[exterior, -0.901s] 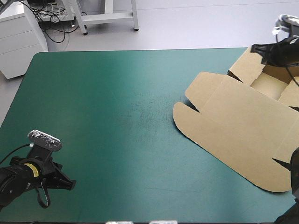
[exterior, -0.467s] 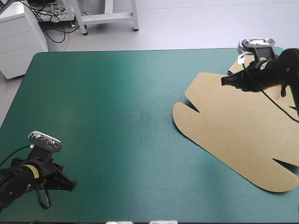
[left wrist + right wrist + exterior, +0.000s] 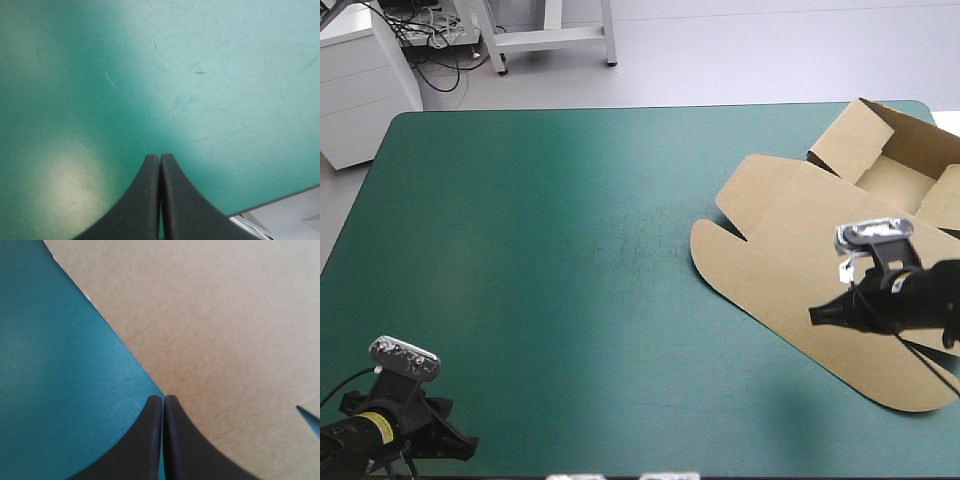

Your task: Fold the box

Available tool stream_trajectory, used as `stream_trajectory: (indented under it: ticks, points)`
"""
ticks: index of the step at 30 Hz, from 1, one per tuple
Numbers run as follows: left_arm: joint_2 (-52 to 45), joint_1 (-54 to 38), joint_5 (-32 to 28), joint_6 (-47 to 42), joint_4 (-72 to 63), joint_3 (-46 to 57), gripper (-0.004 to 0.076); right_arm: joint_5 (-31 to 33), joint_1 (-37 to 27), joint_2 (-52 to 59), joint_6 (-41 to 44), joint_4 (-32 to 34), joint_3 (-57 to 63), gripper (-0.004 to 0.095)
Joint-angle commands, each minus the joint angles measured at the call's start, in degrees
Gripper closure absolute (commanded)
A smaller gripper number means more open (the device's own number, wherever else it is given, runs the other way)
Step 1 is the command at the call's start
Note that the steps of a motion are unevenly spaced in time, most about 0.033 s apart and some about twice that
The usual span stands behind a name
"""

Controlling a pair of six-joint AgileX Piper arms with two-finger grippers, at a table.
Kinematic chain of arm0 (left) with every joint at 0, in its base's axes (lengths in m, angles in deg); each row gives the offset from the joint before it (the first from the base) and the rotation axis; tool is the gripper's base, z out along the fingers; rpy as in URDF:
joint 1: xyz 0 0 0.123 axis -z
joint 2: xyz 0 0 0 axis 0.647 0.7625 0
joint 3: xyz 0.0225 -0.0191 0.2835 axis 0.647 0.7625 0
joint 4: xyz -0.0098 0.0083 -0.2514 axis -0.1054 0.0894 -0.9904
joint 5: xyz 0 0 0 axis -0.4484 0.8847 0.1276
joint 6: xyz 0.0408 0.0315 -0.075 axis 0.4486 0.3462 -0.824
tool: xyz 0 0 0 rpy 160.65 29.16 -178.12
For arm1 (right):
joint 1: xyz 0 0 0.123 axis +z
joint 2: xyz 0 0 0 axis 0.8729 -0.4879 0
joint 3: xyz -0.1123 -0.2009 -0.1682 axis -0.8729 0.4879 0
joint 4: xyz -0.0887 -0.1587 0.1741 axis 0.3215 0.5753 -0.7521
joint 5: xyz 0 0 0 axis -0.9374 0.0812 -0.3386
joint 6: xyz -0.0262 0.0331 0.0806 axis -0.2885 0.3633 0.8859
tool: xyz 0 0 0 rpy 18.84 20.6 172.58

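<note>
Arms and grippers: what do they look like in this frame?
The left arm and right arm are black; the left carries a yellow band near its wrist. The left gripper and right gripper each have two broad black fingers curved like fins.

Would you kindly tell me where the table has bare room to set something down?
The widest bare stretch of the teal-green cover runs from the table's left edge to the rounded flaps of the box, far edge to near edge. The left pincer takes only the near left corner. The right side is crowded: the box fills it, the right pincer above its lid.
</note>
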Motion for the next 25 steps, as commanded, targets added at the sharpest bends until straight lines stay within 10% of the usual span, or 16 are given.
stream_trajectory:
  ticks: [1,12,25]
  points:
    - [-2.25,0.25,-3.51,-0.96,-1.35,1.51,0.0756,-5.53,0.19,5.64,-0.75,-0.92,6.66,0.0916]
    - [-4.57,0.25,-8.61,-0.90,-2.70,5.42,0.0756,-9.14,0.19,18.23,-0.63,-0.95,28.79,0.0930]
    - [-4.57,0.25,-11.85,-0.90,-3.07,7.09,0.0756,-9.00,0.19,22.22,-0.30,-0.64,28.47,0.0931]
